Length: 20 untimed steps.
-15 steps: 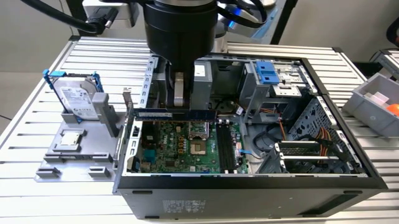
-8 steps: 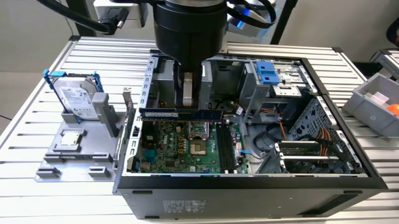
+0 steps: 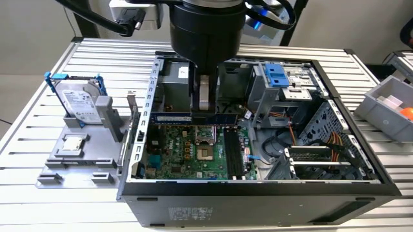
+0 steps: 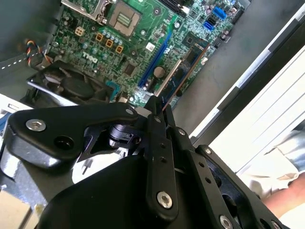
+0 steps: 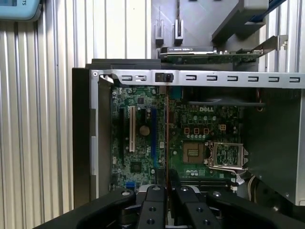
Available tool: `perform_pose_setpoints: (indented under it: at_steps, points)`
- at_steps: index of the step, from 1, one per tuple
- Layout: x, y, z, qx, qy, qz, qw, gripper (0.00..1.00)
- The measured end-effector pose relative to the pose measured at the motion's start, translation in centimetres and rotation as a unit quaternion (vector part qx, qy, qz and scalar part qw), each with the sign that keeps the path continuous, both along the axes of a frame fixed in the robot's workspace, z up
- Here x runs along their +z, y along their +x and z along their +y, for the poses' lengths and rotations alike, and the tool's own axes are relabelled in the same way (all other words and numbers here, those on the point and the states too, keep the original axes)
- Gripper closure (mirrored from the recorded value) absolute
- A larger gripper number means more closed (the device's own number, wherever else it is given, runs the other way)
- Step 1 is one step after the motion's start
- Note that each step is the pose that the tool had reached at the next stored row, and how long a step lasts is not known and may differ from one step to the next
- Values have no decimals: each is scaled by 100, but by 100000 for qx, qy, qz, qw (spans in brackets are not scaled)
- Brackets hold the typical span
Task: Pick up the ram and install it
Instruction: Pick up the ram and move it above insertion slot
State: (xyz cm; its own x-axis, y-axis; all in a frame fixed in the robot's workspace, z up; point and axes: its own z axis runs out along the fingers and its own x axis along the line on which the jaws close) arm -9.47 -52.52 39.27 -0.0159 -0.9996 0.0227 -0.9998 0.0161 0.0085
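Observation:
The ram [image 3: 174, 118], a long dark stick, hangs level inside the open computer case [image 3: 258, 193], above the green motherboard [image 3: 174, 159]. My gripper [image 3: 204, 114] reaches down from above and is shut on the stick near its middle. In the second wrist view the ram [image 4: 183, 71] juts out from my gripper [image 4: 159, 109] over the board. In the first wrist view the ram [image 5: 166, 133] shows edge-on as a thin line ahead of my gripper [image 5: 167, 185]. In the exterior view it lies crosswise to the black memory slots [image 3: 233, 154] and is above them, not in them.
A grey hard drive in a blue frame [image 3: 79, 100] and a small silver processor chip [image 3: 72, 143] sit on a grey fixture at the exterior view's left. The bare processor socket [image 3: 205, 153] lies off to one side of the ram. A grey bin [image 3: 387, 108] stands at the right. A person's sleeve [image 4: 286, 157] is nearby.

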Motion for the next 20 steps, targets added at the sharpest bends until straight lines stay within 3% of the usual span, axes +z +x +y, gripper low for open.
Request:
perform_pose_setpoints:
  at_steps: [20]
  points:
    - [0,227,2,15,-1,1,100000,100]
